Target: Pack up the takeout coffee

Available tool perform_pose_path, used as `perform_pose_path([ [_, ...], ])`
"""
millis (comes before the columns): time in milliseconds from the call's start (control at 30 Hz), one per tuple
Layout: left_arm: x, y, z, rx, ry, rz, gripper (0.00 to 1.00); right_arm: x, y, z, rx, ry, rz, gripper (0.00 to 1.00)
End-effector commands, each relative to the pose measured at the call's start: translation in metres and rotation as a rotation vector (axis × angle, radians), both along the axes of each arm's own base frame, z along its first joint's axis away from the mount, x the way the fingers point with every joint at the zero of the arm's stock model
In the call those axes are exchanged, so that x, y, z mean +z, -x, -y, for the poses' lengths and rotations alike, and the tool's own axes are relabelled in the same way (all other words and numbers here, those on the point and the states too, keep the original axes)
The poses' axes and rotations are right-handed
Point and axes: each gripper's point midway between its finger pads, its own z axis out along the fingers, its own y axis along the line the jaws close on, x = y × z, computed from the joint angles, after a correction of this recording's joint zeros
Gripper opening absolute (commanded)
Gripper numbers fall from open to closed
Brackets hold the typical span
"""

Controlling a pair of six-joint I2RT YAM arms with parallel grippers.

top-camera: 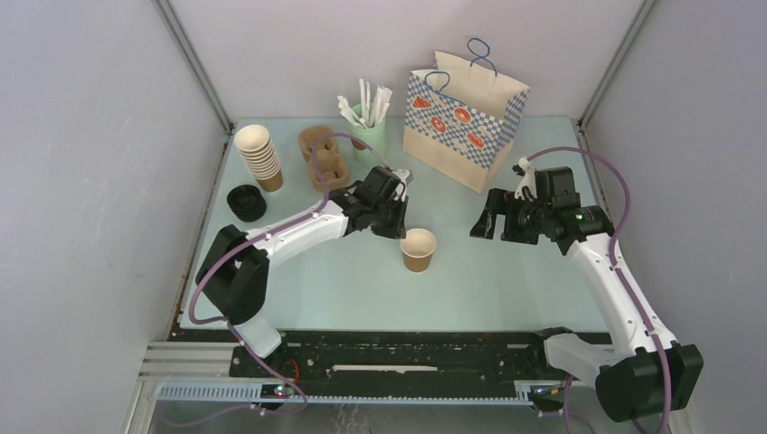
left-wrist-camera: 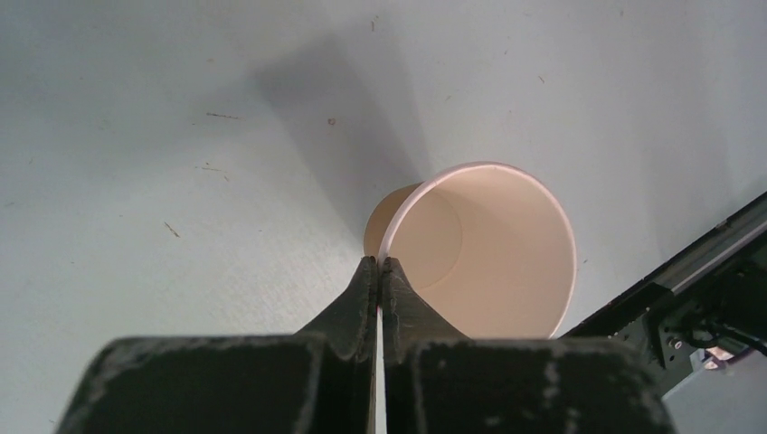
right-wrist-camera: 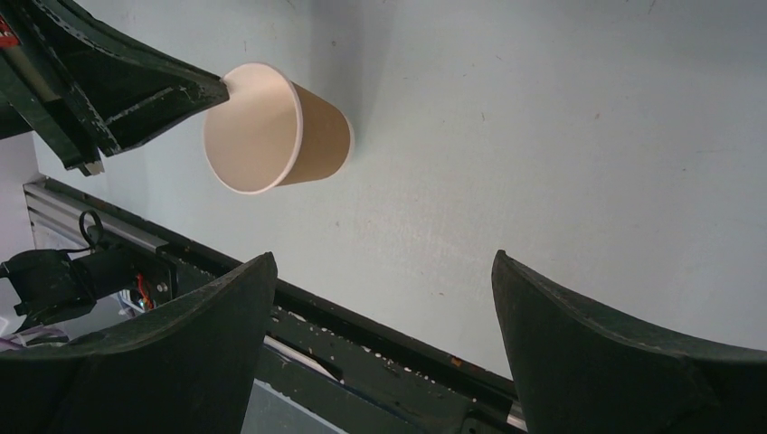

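- small brown kraft-paper cup w/ pale inside, open top (top-camera: 418,250): stands upright, mouth up, near the middle of the pale blue-green tabletop (top-camera: 506,280); well apart from the other items
- left jaws: pressed together, pinching the cup's thin rim on the side toward the left arm; in the left wrist view the white rim runs in btw. the two black fingertips (left-wrist-camera: 366,276)
- right jaws: spread wide, holding nothing; they are over bare tabletop to the right of the cup, apart from it, pointing toward it
- tan paper bag w/ blue check pattern, orange pictures and blue string handles (top-camera: 463,127): upright at the far side, behind the right wrist
- stack of open brown cups (top-camera: 260,155): far left corner; black round lids (top-camera: 246,202) just in front of it
- brown cardboard cup carriers (top-camera: 321,155): beside the stack, next to a green holder w/ white wrapped sticks (top-camera: 369,127)
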Motion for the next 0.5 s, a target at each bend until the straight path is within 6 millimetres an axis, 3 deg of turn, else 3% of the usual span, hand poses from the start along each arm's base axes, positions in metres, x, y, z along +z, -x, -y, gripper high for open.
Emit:
perform_pose_path([
  [0,0.006,-0.004,-0.002,-0.012,-0.03,0.055,0.0,0.009,-0.001,-0.004,0.028,-0.008,0.059,0.97],
  [133,0.002,-0.005,-0.005,-0.014,-0.049,0.059,0.03,0.011,-0.001,-0.004,0.027,-0.009,0.064,0.97],
  [267,0.002,-0.002,-0.006,-0.017,-0.047,0.058,0.14,0.011,0.001,-0.005,0.032,-0.008,0.065,0.97],
  [433,0.03,-0.007,-0.029,0.036,-0.048,0.138,0.32,0.013,0.002,-0.006,0.035,-0.009,0.068,0.97],
  [467,0.038,-0.013,-0.042,0.088,-0.058,0.173,0.36,0.012,0.002,-0.005,0.034,-0.008,0.067,0.97],
])
